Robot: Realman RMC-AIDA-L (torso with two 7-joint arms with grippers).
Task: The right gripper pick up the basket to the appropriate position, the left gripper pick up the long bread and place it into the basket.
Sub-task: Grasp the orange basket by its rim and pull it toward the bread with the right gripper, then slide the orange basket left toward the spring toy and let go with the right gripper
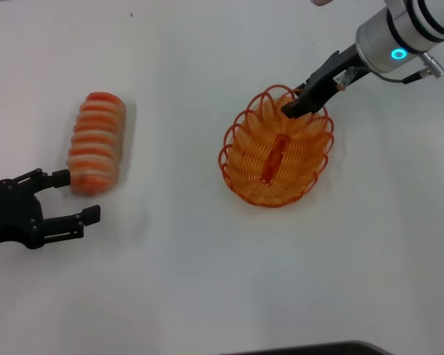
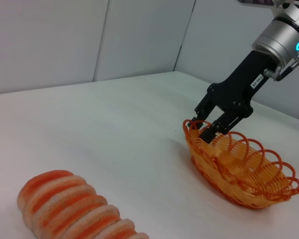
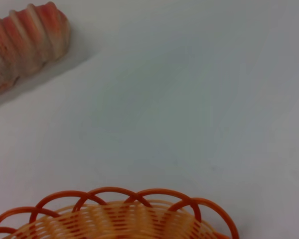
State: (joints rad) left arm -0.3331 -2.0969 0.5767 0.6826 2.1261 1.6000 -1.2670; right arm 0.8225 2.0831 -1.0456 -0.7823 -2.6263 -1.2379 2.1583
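The long bread (image 1: 96, 142) lies on the white table at the left, orange-brown with pale ridges; the left wrist view (image 2: 74, 209) and the right wrist view (image 3: 25, 42) also catch it. My left gripper (image 1: 78, 196) is open just short of the loaf's near end, not touching it. The orange wire basket (image 1: 277, 148) sits at the centre right, nothing inside. My right gripper (image 1: 290, 109) is down at the basket's far rim. In the left wrist view this gripper (image 2: 205, 124) straddles a rim loop of the basket (image 2: 239, 169), one finger inside and one outside, with a gap between them.
The white table (image 1: 207, 281) stretches bare between the loaf and the basket and toward the front. A dark edge (image 1: 318, 349) shows at the front of the head view. Pale walls (image 2: 89, 40) stand behind the table.
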